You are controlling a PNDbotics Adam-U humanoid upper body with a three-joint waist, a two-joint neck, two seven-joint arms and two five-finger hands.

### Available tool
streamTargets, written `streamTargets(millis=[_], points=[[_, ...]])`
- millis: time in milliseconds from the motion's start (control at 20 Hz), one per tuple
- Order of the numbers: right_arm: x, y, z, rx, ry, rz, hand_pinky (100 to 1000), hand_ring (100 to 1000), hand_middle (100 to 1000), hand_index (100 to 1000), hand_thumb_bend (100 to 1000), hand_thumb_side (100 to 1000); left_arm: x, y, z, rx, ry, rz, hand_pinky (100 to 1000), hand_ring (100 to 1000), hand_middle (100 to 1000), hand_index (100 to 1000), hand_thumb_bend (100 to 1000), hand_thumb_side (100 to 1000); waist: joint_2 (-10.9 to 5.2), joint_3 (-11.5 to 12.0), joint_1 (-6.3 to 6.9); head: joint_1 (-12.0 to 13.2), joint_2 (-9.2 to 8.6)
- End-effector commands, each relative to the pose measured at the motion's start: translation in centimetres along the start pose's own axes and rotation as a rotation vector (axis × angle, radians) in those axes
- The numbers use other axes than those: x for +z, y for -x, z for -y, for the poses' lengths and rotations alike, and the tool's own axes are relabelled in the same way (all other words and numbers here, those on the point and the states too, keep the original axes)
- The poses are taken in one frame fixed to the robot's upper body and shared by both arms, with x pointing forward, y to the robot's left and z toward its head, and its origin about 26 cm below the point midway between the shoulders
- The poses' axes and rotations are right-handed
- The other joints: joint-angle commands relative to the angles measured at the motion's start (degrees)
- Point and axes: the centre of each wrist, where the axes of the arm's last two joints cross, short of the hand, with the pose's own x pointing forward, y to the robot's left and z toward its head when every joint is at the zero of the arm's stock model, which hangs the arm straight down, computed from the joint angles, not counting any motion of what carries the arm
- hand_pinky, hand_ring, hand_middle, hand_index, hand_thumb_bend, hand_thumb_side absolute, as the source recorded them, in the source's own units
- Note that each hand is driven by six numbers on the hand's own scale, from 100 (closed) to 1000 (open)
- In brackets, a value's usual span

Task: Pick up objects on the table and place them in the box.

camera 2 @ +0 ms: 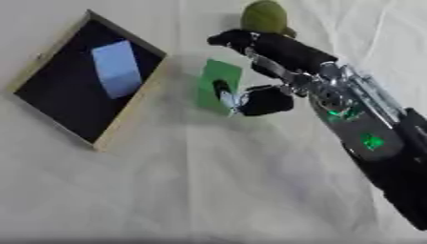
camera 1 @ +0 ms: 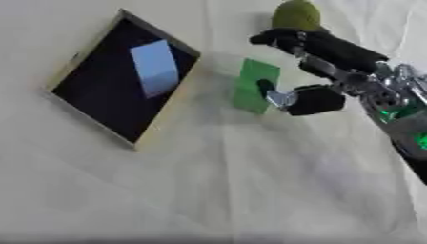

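A green block [camera 1: 249,82] rests on the table just right of the box, casting a shadow on the cloth. My right hand [camera 1: 333,50] reaches in from the right and is open by it: the thumb [camera 1: 313,100] is at its face and the dark fingers [camera 1: 288,37] stretch out past its top edge. The box [camera 1: 157,113] has a wooden rim and a dark inside, and a light blue block [camera 1: 156,66] lies in it. An olive-green rounded object [camera 1: 296,15] sits on the table right behind the fingers. My left hand shows in neither view.
A wrinkled white cloth [camera 1: 208,190] covers the table. My right forearm [camera 2: 375,147], with green lights, crosses the right side.
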Motion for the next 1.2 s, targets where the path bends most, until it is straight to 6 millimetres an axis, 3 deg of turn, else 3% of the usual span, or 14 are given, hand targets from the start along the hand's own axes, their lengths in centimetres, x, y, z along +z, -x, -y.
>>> streamTargets(millis=[50,100,200,700,1200], points=[[0.23,-0.28,0.67,0.022,0.007,0.006,969,1000,948,1000,100,422,-0.67,-0.59,-0.35,-0.006,0.004,0.030,758,792,779,816,292,772,-0.28,0.0,1.07,-0.2,-0.69],[0.22,-0.29,0.66,0.019,-0.001,0.013,968,1000,947,1000,178,259,-0.68,-0.59,-0.35,-0.006,0.005,0.030,758,792,778,815,288,763,-0.26,0.0,1.09,-0.2,-0.71],[0.19,-0.30,0.70,0.006,-0.014,0.026,966,1000,943,1000,235,190,-0.68,-0.60,-0.34,-0.006,0.007,0.031,758,792,778,815,290,763,-0.25,0.0,1.12,-0.2,-0.75],[0.19,-0.22,1.02,-0.023,-0.004,0.016,966,1000,944,1000,184,244,-0.64,-0.58,-0.35,-0.005,0.006,0.029,758,792,776,814,291,765,-0.25,-0.1,1.12,-0.5,-1.06],[-0.04,0.26,0.28,-0.080,-0.020,-0.040,965,1000,944,1000,100,386,-0.68,-0.60,-0.30,-0.003,0.004,0.029,757,791,774,811,289,765,0.05,0.0,0.99,-0.5,-1.27]])
